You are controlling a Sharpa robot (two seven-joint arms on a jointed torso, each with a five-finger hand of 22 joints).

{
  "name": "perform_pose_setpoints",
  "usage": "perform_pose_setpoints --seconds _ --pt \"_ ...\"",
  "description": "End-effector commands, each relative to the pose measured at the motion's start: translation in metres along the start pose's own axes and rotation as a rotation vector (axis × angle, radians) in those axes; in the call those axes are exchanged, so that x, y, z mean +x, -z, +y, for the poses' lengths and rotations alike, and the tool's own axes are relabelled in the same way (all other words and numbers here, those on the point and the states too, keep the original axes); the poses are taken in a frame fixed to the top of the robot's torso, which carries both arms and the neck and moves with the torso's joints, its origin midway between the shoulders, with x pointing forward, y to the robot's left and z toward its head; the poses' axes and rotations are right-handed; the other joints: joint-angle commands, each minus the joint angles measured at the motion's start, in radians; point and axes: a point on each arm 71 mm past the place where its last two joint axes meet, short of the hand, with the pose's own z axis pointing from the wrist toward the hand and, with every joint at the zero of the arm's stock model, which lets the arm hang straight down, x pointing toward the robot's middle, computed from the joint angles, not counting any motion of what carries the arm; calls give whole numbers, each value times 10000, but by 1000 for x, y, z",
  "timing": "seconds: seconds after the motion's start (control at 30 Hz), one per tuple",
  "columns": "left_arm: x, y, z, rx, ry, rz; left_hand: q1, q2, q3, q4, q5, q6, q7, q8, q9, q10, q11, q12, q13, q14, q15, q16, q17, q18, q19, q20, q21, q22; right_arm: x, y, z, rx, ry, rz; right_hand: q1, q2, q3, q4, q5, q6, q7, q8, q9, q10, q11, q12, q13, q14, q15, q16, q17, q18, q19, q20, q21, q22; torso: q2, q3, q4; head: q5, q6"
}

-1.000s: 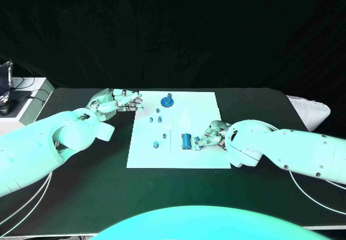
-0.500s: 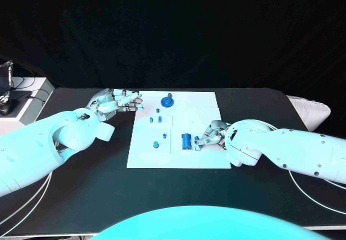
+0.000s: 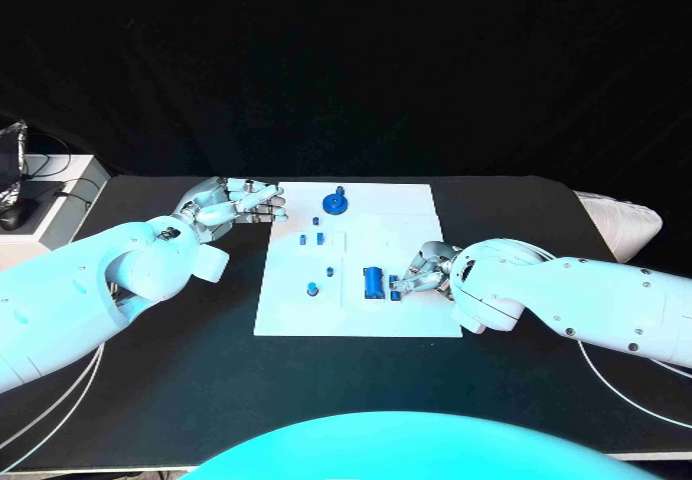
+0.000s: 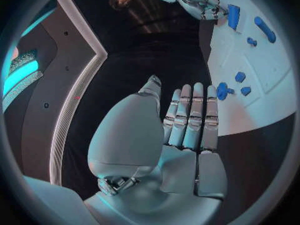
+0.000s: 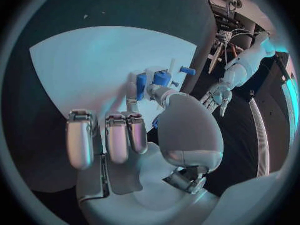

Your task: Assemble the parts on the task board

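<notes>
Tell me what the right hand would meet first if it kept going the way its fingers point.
Probably the upright blue block on the task board: the right hand points at it from close by. Whether they touch already is unclear.

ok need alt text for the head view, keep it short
A white task board lies on a black table with small blue parts on it. The right hand hovers over the board's near right part; the left hand hovers by its far left corner.
</notes>
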Motion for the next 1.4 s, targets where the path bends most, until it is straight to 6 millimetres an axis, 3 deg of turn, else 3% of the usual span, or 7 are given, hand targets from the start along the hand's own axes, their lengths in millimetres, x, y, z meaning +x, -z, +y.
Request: perform_pose_setpoints --seconds 0.03,0.43,0.8,1.0,1.13,1.27,1.4 --pt "2 0 -1 37 86 102 -27 75 -63 10 -55 -18 82 -40 -16 -16 83 -57 -11 10 64 -41 16 46 28 17 5 -16 2 0 0 -72 179 196 -109 26 -70 -16 -35 -4 82 -56 -11 1063 -16 22 2629 965 -39 -27 2284 -40 897 -54 -60 2390 -2 2 -4 -1 1" --pt "1 0 -1 20 69 60 -39 77 -72 10 -55 -16 86 -43 -21 -19 86 -56 -11 5 67 -48 17 46 27 19 4 -23 1 0 2 -219 84 53 -246 -44 -390 239 -80 -20 102 -85 -92 1063 4 22 2629 958 -22 -39 2255 -31 887 -39 -114 2377 1 0 4 -5 1" --pt "0 0 -1 68 74 53 -44 78 -78 7 -55 -15 86 -46 -25 -22 88 -56 -10 3 69 -54 18 46 26 20 3 -29 -8 6 -9 -554 -72 -434 213 -8 -470 89 -109 -27 83 -83 -153 1063 -12 22 2629 958 -35 -39 2256 -28 884 -43 -127 2374 -20 4 -10 44 1" --pt "-2 -1 -1 374 215 -188 -24 67 -84 -12 -55 -19 48 -54 -34 -26 76 -54 -10 8 67 -58 21 46 22 22 2 -41 -30 13 -16 -1999 -867 -1637 564 -86 -761 103 -118 -711 376 -478 -396 921 228 -265 2479 937 149 -74 2172 33 811 58 -503 2282 -83 11 -48 -5 1" --pt "-5 -3 -1 682 432 -544 19 86 -72 -27 -54 -30 -11 -67 -49 -40 47 -57 -13 -7 60 -78 21 48 22 24 2 -57 -49 12 -19 -3188 -1849 -2452 798 -31 -839 112 -54 -892 471 -596 -478 837 318 -419 2398 912 231 -116 2072 90 745 132 -835 2200 -186 8 -104 -31 1" --pt "-7 -6 0 990 653 -966 120 123 -34 -52 -52 -47 -73 -90 -75 -83 22 -68 -25 -70 58 -142 9 49 21 26 3 -88 -67 6 -25 -3947 -2910 -3102 1362 128 -735 -106 56 -1035 565 -719 -576 448 399 -1121 2029 745 298 -396 1452 326 458 228 -2220 1844 -315 -2 -139 -25 1" --pt "-9 -9 1 1164 774 -1238 216 158 16 -74 -51 -45 -88 -100 -91 -98 12 -67 -33 -97 58 -179 3 50 21 27 4 -109 -76 1 -28 -4143 -2987 -3438 2070 114 -566 -608 -75 -982 551 -699 -591 475 381 -1064 2051 771 291 -372 1542 322 469 248 -2188 1838 -401 -8 -142 -1 1"
